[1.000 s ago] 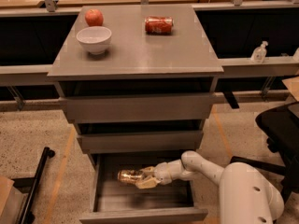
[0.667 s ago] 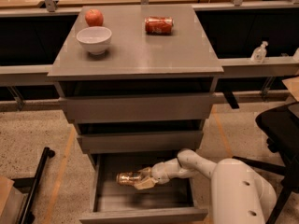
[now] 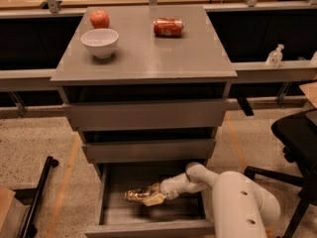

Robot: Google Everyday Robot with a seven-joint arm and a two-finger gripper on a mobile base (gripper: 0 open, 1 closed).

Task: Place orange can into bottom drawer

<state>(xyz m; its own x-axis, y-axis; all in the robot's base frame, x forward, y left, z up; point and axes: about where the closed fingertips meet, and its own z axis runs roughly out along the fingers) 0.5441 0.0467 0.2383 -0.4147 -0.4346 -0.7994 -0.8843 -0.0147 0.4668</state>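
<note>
The bottom drawer (image 3: 148,228) of the grey cabinet is pulled open. My gripper (image 3: 147,197) reaches into it from the right. It is opening at the orange can (image 3: 132,195), a small can with a brownish-orange and cream label. The can lies on its side, pointing left, low inside the drawer over its left-middle floor. I cannot tell whether the can touches the floor. My white arm (image 3: 198,178) runs from the lower right into the drawer.
On the cabinet top (image 3: 143,58) are a white bowl (image 3: 99,42), a red apple (image 3: 99,19) and a solid red can (image 3: 168,27) lying on its side. The two upper drawers are pushed in. A black office chair (image 3: 297,138) stands at the right, and a black bar (image 3: 37,192) lies on the floor at the left.
The gripper and the orange can have sunk slightly lower into the bottom drawer. The arm's elbow has shifted a little. Nothing on the cabinet top has moved.
</note>
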